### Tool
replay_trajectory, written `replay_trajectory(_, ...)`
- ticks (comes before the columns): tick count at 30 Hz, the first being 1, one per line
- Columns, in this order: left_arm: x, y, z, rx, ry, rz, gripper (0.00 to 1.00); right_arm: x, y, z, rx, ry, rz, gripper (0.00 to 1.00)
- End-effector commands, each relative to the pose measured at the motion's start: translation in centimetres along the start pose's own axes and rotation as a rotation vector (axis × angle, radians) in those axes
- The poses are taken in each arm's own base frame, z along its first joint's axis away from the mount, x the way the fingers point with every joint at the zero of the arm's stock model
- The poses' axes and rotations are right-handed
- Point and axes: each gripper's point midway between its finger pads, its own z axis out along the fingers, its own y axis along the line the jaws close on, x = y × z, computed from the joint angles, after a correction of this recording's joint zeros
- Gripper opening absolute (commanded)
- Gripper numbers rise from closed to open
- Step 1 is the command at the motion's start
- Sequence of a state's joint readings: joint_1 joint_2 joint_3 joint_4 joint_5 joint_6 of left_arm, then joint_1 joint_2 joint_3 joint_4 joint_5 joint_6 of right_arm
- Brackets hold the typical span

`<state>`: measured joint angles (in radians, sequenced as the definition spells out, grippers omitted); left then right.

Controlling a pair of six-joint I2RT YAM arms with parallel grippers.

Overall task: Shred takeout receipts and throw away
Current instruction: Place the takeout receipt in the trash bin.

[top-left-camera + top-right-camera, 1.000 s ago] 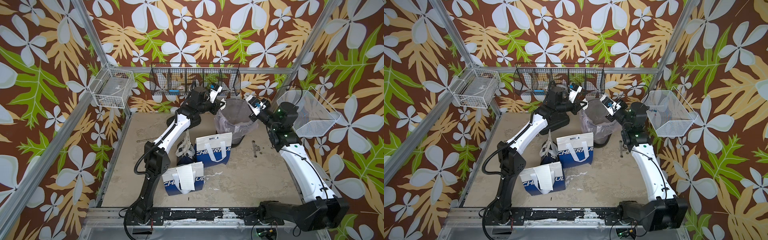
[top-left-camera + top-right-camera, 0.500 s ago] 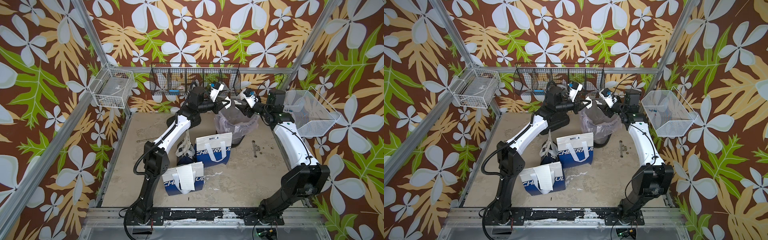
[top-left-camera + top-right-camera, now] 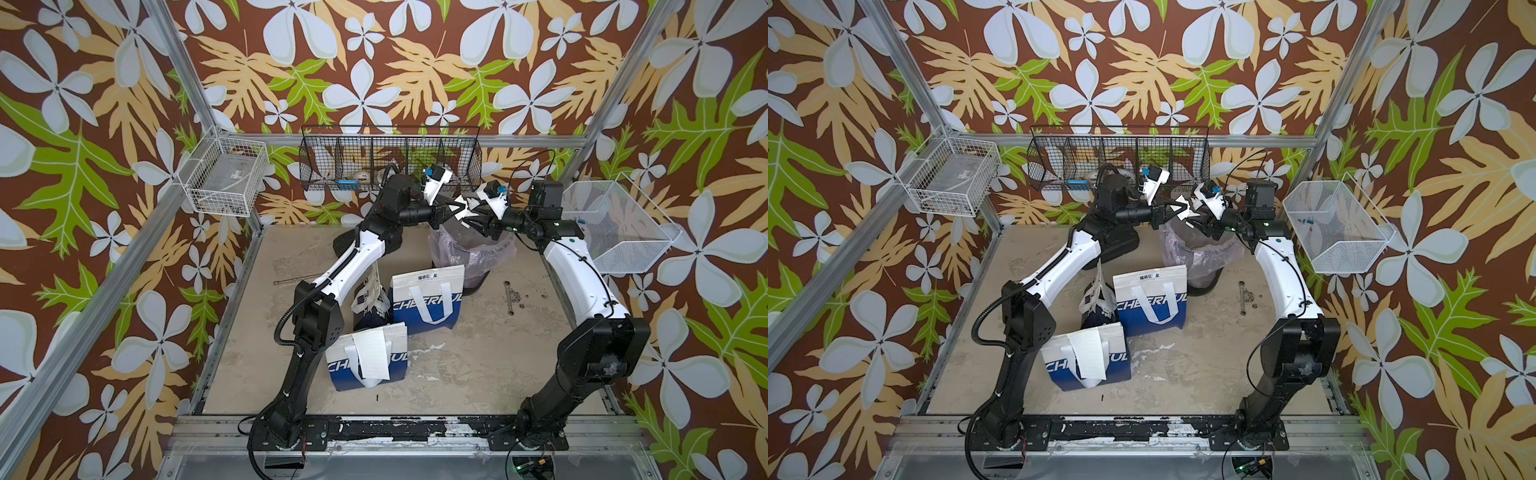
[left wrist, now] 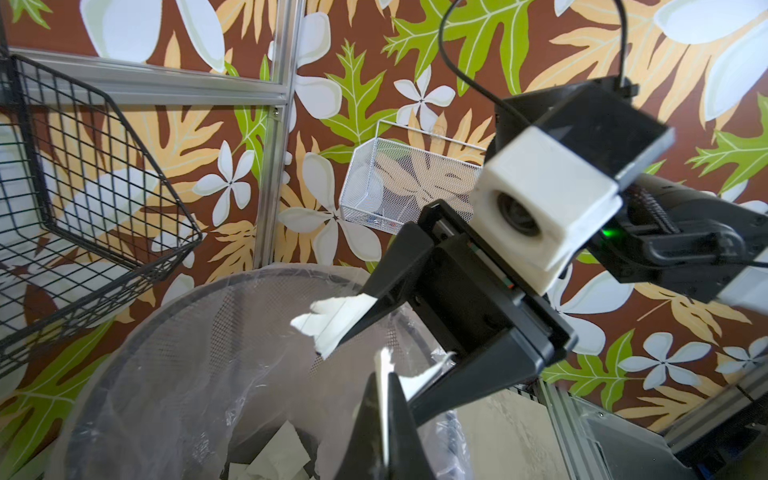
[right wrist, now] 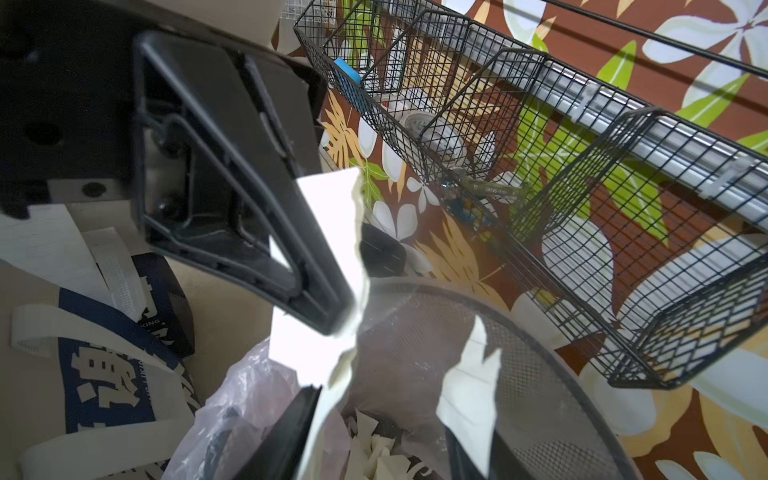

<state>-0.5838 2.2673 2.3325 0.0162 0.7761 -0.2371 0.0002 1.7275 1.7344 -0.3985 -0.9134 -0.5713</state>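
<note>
Floral wallpaper (image 3: 374, 62) covers three sides of the cell, with a scuffed beige tabletop (image 3: 457, 374) below. A mesh trash bin (image 3: 473, 257) with a clear liner stands at back centre, just behind the upright blue-and-white bag (image 3: 428, 299).

Both arms reach over the bin's mouth and meet tip to tip.

Left gripper (image 3: 449, 209): jaws pressed together on a torn receipt strip (image 5: 328, 249). The strip sticks out past the fingers on both sides and has one ragged edge. It is held above the bin's rim.

Right gripper (image 3: 476, 218): jaws stand apart, with nothing clamped between them. A small scrap (image 4: 332, 320) lies against the tip of one finger, and a second sliver (image 4: 424, 378) sits by the other finger. Neither wrist view shows whether these cling to the fingers or hang free.

Inside the bin, white shreds (image 5: 386, 457) lie at the bottom of the liner.

A whole receipt (image 3: 372, 353) lies flat across the front bag (image 3: 345, 370). That bag lies on its side near the left arm's base. A crumpled dark bag (image 3: 370, 309) sits between the other two bags.

Walls:
- Black wire basket (image 3: 390, 158) on the back rail.
- White wire basket (image 3: 224, 178) on the left-arm side.
- White mesh basket (image 3: 615, 228) on the right-arm side, just beside that arm's wrist.
</note>
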Motion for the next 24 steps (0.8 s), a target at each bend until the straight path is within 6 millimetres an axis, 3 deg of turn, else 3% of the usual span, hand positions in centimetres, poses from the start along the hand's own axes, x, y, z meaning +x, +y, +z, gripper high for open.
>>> replay_trajectory(1, 0.2, -0.1, 0.3, 0.015, 0.004, 0.005, 0.0, -1.2, 1.5, -0.2, -0.075, -0.044, -0.016, 0.49)
replay_trajectory(4, 0.9, 1.1, 0.7, -0.027, 0.021, 0.001, 0.0, -2.2, 2.7, -0.7, -0.126, -0.089, -0.031, 0.45)
replay_trajectory(10, 0.3, 0.4, 0.7, 0.01, -0.001, -0.006, 0.0, -1.9, 2.6, -0.3, -0.141, -0.094, 0.003, 0.28)
replay_trajectory(15, -0.3, -1.2, 0.4, 0.092, -0.016, -0.039, 0.0, -1.3, 1.7, 0.0, -0.103, -0.066, 0.003, 0.29)
replay_trajectory(20, -0.3, -1.4, 0.4, 0.105, -0.024, -0.051, 0.0, -2.8, 2.6, -0.3, -0.162, -0.128, -0.002, 0.29)
replay_trajectory(24, -0.4, -1.4, 0.5, 0.11, -0.025, -0.056, 0.0, -2.9, 3.0, -0.4, -0.191, -0.14, 0.003, 0.18)
